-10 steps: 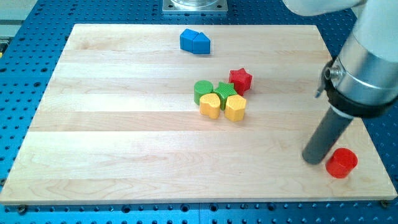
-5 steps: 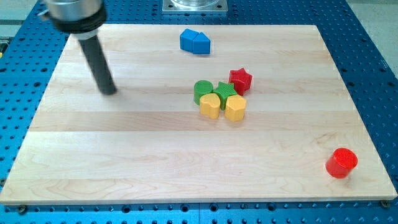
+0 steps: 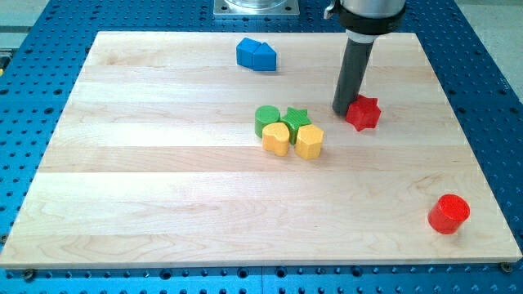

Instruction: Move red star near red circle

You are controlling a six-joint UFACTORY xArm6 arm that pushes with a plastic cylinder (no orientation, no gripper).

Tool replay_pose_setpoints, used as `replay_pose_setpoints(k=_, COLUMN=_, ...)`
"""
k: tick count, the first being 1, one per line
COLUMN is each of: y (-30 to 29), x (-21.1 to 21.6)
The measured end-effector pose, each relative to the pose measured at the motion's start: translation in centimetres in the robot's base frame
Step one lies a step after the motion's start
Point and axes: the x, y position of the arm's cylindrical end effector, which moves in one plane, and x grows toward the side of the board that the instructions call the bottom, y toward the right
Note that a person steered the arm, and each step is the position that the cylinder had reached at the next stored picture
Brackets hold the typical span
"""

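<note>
Underneath, a pale wooden board (image 3: 163, 188) lies on a blue perforated table (image 3: 33, 98). On it, my tip (image 3: 343, 110) holds nothing and touches the red star (image 3: 363, 113) on that block's left side, right of the green-and-yellow cluster. Well apart, the red circle (image 3: 449, 214) sits near the board's bottom-right corner.
</note>
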Motion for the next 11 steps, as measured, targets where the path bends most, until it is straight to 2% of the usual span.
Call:
replay_pose_setpoints(k=1, y=2.6, x=7.2)
replay_pose_setpoints(k=2, y=1.4, x=7.8)
replay_pose_setpoints(k=3, y=-0.4, x=5.0)
replay_pose_setpoints(k=4, y=2.8, x=2.7)
replay_pose_setpoints(k=5, y=6.2, x=6.0)
replay_pose_setpoints(k=7, y=10.1, x=6.2)
replay_pose_setpoints(k=8, y=8.1, x=10.4)
replay_pose_setpoints(k=9, y=8.0, x=12.3)
replay_pose_setpoints(k=10, y=2.8, x=12.0)
replay_pose_setpoints(k=11, y=3.0, x=13.9)
